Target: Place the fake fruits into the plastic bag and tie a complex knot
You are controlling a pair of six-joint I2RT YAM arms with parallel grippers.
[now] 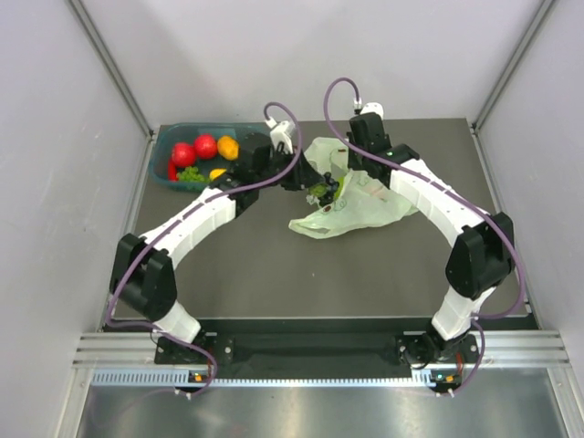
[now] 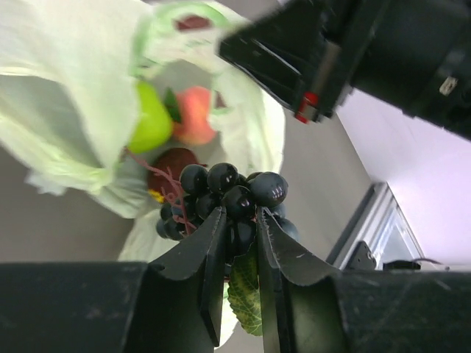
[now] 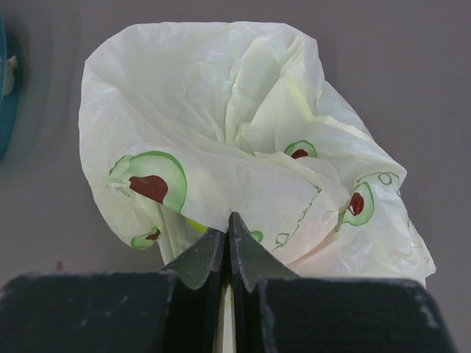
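At the mouth of the plastic bag (image 1: 360, 208), mid-table (image 1: 274, 274), the left end effector (image 2: 239, 220) pinches a bunch of dark grapes (image 2: 228, 187), its jaws narrowed on it. The opening lies straight ahead of the fingers, with a green apple (image 2: 151, 118) and a peach (image 2: 193, 114) already inside. The right end effector (image 3: 228, 224), pressed together on the bag's rim, holds it up. Its body seems to crowd the approach from just above. Red apples (image 1: 205, 146) wait in the teal tub (image 1: 157, 162) at rear-left, nearer the left arm.

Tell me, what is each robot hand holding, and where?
The left gripper pinches the dark grapes near the bunch's leafy end. The right gripper pinches a fold of the plastic bag.
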